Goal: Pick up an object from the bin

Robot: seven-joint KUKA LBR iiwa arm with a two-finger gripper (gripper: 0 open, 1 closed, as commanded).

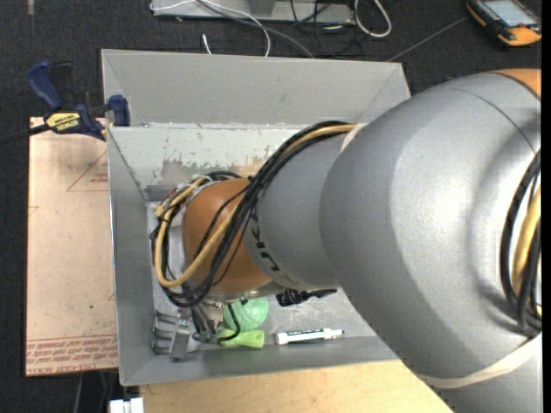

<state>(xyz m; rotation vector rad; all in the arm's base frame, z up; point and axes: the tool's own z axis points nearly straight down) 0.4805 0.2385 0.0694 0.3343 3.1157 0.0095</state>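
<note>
The grey arm [413, 231] is being held deep in the bin [125, 317], the claw [176, 335] beside a green plastic thing [250, 315] and a white marker [310, 336]. Whether the claw is gripping anything cannot be told.

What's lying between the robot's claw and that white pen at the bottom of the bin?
In the camera view, a bright green thing lies between the gripper and the white marker pen, along the bin's near wall.
</note>
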